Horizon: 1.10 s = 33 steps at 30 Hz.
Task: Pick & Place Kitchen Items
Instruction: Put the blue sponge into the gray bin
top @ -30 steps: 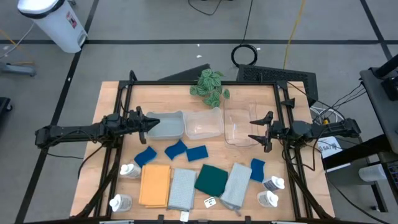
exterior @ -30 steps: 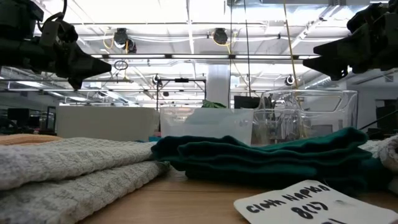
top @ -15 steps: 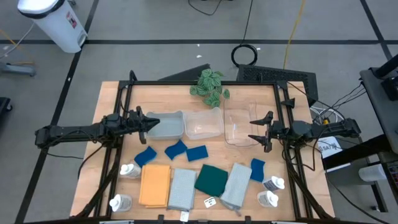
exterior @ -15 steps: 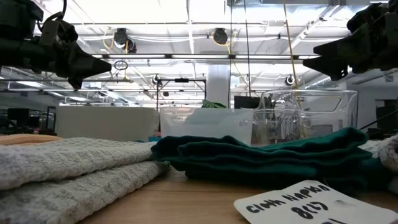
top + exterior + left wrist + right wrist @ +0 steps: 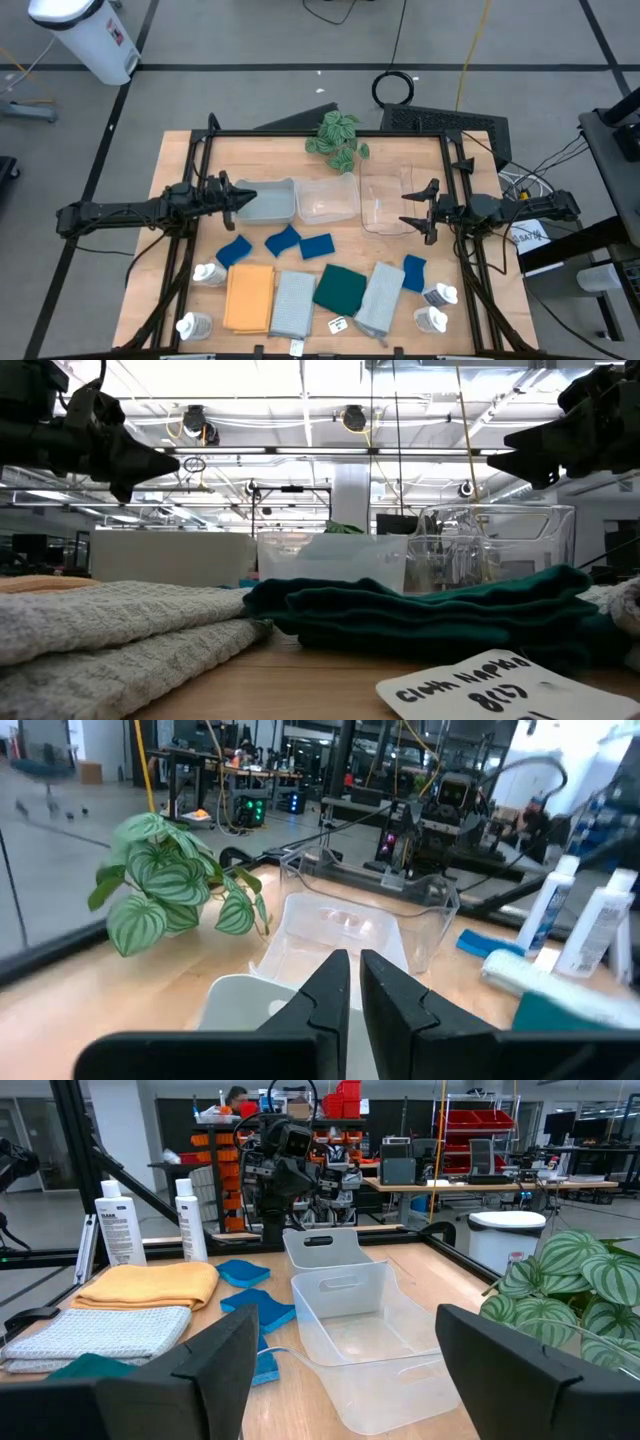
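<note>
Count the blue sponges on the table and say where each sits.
4. Three blue sponges lie in a row in front of the bins: left, middle, right. The fourth sits apart on the right, beside the bottles. None seems hidden.

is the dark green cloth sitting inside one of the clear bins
No, in the high view the dark green cloth lies flat on the table in the front row, well apart from the clear bins behind it.
</note>
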Each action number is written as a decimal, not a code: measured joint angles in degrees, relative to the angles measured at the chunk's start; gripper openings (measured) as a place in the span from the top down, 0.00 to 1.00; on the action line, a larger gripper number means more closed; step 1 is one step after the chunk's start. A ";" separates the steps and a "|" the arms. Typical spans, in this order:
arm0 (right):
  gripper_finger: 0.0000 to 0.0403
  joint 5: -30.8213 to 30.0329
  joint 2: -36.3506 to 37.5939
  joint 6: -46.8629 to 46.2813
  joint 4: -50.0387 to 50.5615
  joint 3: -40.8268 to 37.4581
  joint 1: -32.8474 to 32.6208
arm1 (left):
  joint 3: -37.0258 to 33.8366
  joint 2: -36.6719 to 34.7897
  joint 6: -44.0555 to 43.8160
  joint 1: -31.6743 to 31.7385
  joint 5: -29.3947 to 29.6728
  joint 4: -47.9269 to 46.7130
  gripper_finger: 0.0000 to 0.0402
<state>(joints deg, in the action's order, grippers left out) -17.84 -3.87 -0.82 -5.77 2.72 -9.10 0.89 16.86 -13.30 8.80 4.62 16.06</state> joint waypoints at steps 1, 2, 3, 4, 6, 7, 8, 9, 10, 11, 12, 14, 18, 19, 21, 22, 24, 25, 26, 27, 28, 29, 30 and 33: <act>0.31 -0.01 -0.01 -0.02 -0.01 0.02 0.02 | 0.00 0.00 -2.39 0.00 0.00 0.29 0.92; 0.31 -0.01 0.00 0.00 0.00 0.00 0.01 | 0.00 -0.02 -4.70 0.02 0.02 0.32 0.92; 0.31 -0.01 0.00 -0.02 -0.01 0.01 0.02 | 0.00 -0.02 -6.21 0.02 0.00 0.04 0.92; 0.31 -0.01 0.01 -0.02 0.00 0.00 0.02 | 0.00 -0.02 -6.59 0.01 0.00 -0.46 0.92; 0.31 -0.01 0.00 -0.02 -0.01 0.00 -0.01 | 0.00 0.00 -5.95 0.01 -0.06 -1.04 0.92; 0.31 0.00 0.00 -0.02 -0.02 0.00 0.01 | 0.00 0.00 -5.92 0.01 -0.35 -1.25 0.92; 0.31 -0.01 0.00 -0.02 0.00 0.01 0.00 | 0.00 0.00 -5.95 0.02 -1.39 -1.46 0.92; 0.31 -0.01 -0.01 -0.02 0.01 0.00 0.02 | 0.00 0.00 -5.90 0.02 -2.83 -1.60 0.92; 0.31 -0.01 -0.01 -0.02 -0.02 0.00 0.00 | 0.00 0.00 -5.47 0.02 -4.16 -1.37 0.92; 0.31 -0.01 0.00 -0.01 0.00 0.01 0.02 | 0.00 0.00 -4.88 -0.02 -4.93 -0.74 0.92; 0.31 -0.01 -0.01 -0.02 0.01 0.01 0.00 | 0.00 0.00 -5.03 -0.02 -5.01 0.27 0.92; 0.31 -0.01 0.00 -0.02 -0.02 0.02 0.01 | 0.95 0.00 -8.74 0.02 -5.45 0.19 0.91; 0.31 -0.01 -0.01 -0.02 0.01 0.02 -0.01 | 8.53 0.21 -11.22 -0.32 -11.23 -12.13 0.80; 0.31 -0.01 -0.01 -0.02 0.00 0.00 0.02 | 11.20 0.88 -11.24 -0.75 -11.61 -17.75 0.76; 0.31 -0.01 0.00 -0.01 0.01 0.01 0.02 | 16.55 3.04 -11.22 -2.05 -11.69 -29.81 0.66; 0.31 -0.01 -0.01 -0.01 0.01 0.00 0.00 | 19.19 4.44 -10.89 -2.86 -11.99 -35.70 0.62; 0.31 -0.01 -0.01 -0.02 0.00 0.00 0.01 | 23.85 7.54 -10.39 -4.82 -12.65 -45.00 0.53; 0.31 -0.01 -0.01 -0.02 0.01 0.00 0.01 | 25.65 9.09 -10.78 -5.86 -12.67 -48.99 0.50; 0.31 -0.01 -0.01 -0.01 0.01 0.01 -0.01 | 27.05 10.60 -11.57 -6.94 -12.65 -52.51 0.47; 0.31 -0.01 -0.01 -0.01 0.01 0.00 0.01 | 28.14 12.22 -12.40 -8.04 -12.68 -55.16 0.45; 0.31 -0.01 -0.01 0.00 0.01 0.00 0.01 | 28.91 13.63 -13.28 -9.12 -12.68 -56.83 0.44; 0.31 0.01 -0.01 0.00 0.00 0.00 -0.01 | 29.41 14.97 -14.25 -10.22 -12.68 -57.99 0.42; 0.31 -0.01 -0.01 0.00 0.01 0.02 0.02 | 29.55 16.21 -15.28 -11.37 -12.68 -59.00 0.42; 0.31 -0.01 0.00 -0.01 0.01 0.01 -0.01 | 29.55 19.89 -19.94 -14.66 -12.74 -62.04 0.43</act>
<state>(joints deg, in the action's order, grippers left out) -17.85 -3.87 -0.83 -5.76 2.74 -9.10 30.44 36.75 -33.24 -5.87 -8.12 -45.98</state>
